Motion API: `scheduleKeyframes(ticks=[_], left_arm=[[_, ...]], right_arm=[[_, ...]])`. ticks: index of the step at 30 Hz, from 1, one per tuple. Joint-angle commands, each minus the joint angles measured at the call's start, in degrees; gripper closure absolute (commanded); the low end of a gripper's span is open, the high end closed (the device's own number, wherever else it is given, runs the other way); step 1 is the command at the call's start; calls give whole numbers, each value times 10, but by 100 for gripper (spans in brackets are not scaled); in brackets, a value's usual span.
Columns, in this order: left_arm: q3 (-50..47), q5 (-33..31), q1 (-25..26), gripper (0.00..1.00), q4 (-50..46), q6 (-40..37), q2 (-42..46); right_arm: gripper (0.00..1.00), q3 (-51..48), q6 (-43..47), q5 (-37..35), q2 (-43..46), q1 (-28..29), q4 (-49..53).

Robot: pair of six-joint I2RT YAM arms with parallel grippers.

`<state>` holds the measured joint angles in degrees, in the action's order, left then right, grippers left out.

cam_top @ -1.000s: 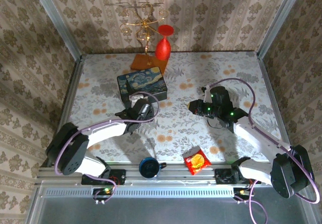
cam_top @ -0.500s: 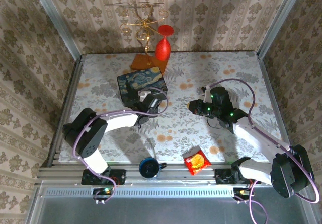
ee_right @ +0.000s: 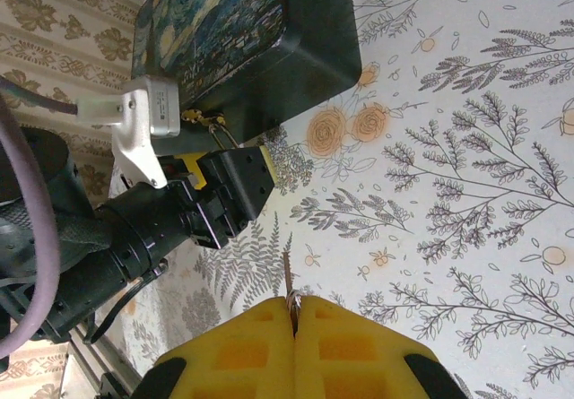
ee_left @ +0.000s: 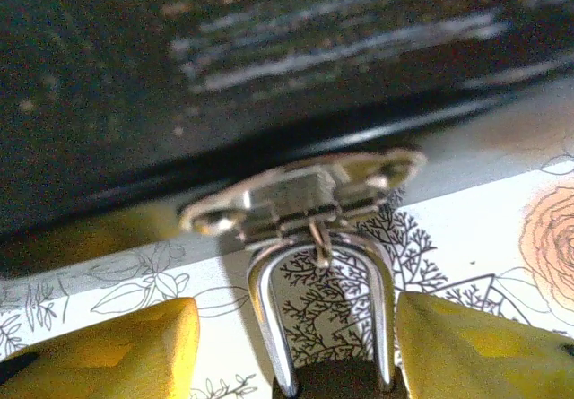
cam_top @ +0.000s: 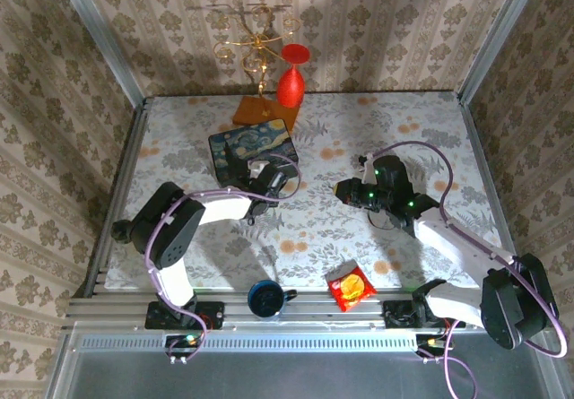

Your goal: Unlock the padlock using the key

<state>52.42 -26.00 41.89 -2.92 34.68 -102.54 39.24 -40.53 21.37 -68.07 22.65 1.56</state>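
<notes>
The padlock (ee_left: 380,327) hangs by its thin silver shackle from the silver clasp (ee_left: 305,197) on the front of the dark-blue painted box (cam_top: 254,148); its body is in shadow at the bottom edge of the left wrist view. My left gripper (ee_left: 296,350) is open, a yellow finger (ee_left: 117,345) on each side of the padlock with a gap to the shackle. My right gripper (ee_right: 294,302) is shut on the key (ee_right: 287,275), whose blade points out toward the left gripper (ee_right: 224,193). From above, the right gripper (cam_top: 343,189) hovers right of the box.
A gold wire stand (cam_top: 256,45) on an orange base and a red goblet (cam_top: 290,81) stand behind the box. A blue cup (cam_top: 265,298) and a red snack packet (cam_top: 350,287) lie near the front rail. Metal posts and patterned walls close the table in.
My left arm has swung forward to the box's front, and its jaws have narrowed around the padlock. The right gripper has barely moved, still shut on the key.
</notes>
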Motion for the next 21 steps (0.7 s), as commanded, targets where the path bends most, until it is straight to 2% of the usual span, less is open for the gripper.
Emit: scheduleKeyframes(ticks=[1, 8, 14, 18, 21], left_arm=[[20, -14, -5, 41, 11, -4, -17], [29, -17, -7, 51, 17, -8, -30], [29, -15, -7, 67, 13, -4, -27], [24, -9, -7, 66, 13, 6, -28], [21, -5, -7, 59, 14, 12, -31]], right_arm=[[100, -6, -4, 5, -10, -2, -19], [100, -7, -7, 10, -14, -2, -25], [100, -10, -7, 8, -17, -2, -27], [100, -14, -9, 10, -20, -2, -35], [100, -16, -10, 11, -21, -2, -37]])
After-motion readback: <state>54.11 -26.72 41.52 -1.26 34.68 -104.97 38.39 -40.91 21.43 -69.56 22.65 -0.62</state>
